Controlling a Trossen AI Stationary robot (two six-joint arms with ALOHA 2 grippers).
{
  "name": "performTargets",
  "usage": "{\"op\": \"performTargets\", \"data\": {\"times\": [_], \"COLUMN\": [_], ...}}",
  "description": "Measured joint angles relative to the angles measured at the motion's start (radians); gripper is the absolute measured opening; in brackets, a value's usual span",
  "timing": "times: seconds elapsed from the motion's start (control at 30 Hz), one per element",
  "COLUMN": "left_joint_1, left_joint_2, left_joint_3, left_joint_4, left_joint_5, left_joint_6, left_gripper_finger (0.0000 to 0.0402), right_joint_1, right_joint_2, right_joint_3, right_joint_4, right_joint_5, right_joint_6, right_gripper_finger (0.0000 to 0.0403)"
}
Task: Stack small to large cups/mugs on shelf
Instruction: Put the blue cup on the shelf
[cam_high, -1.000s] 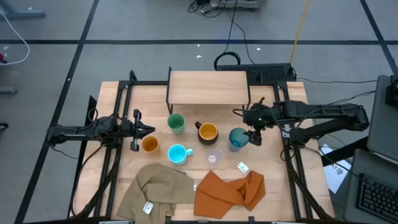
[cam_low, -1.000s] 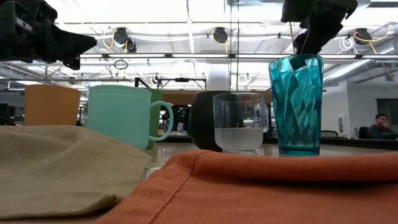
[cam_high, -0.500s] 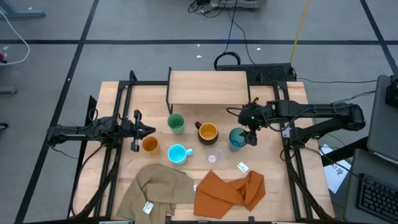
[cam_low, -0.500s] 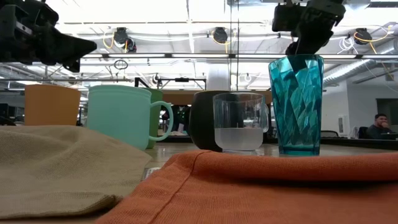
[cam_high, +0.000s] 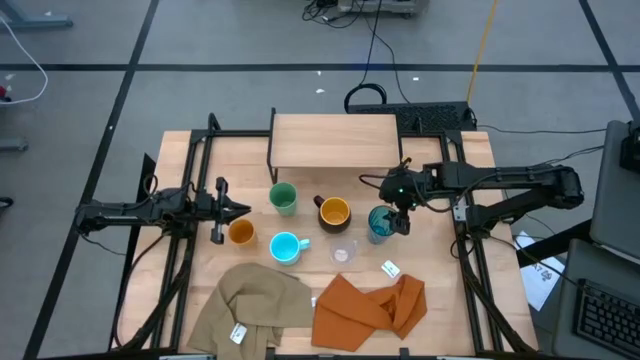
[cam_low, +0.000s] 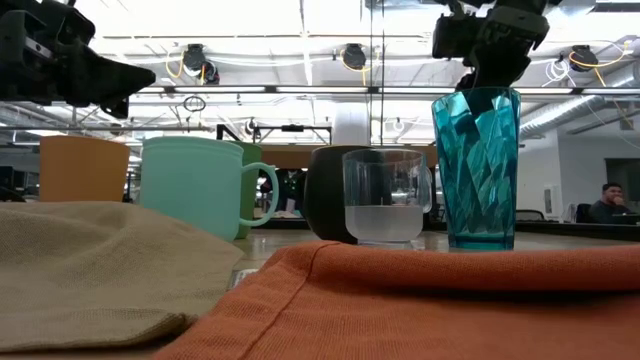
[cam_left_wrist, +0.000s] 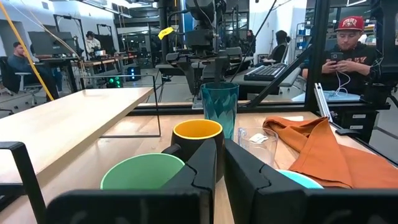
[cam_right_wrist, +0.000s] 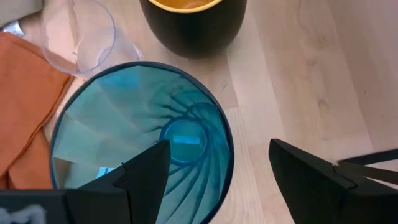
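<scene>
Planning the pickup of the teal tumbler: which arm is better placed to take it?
Right. The right gripper hangs open directly above the teal tumbler, jaws straddling its rim. The left gripper sits shut across the table.

On the table (cam_high: 175, 160) you have a tan cloth (cam_high: 255, 305) at the front edge, left of centre, and an orange cloth (cam_high: 365, 305) beside it toward the front right. A small white tag (cam_high: 391, 268) lies near the orange cloth.
</scene>
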Motion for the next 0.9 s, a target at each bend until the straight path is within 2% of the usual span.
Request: {"op": "performTargets", "data": {"times": [0.37,0.5,0.67,0.9], "left_joint_1": [0.0,0.0,0.0,0.0], "left_joint_2": [0.0,0.0,0.0,0.0], "left_joint_3": [0.0,0.0,0.0,0.0], "left_joint_4": [-0.004,-0.006,-0.006,-0.007], "left_joint_5": [0.0,0.0,0.0,0.0], "left_joint_6": [0.0,-0.001,-0.017,-0.018], "left_gripper_finger": [0.0031,0.0031,0.0031,0.0031], "right_joint_1": [0.0,0.0,0.0,0.001], "right_joint_2": [0.011,0.01,0.011,0.01], "right_joint_3": [0.0,0.0,0.0,0.0], "right_joint_4": [0.0,0.004,0.006,0.005], "right_joint_5": [0.0,0.0,0.0,0.0], "right_joint_6": [-0.006,-0.009,-0.009,-0.009], "right_gripper_finger": [0.0263,0.0249,0.0207,0.0121]}}
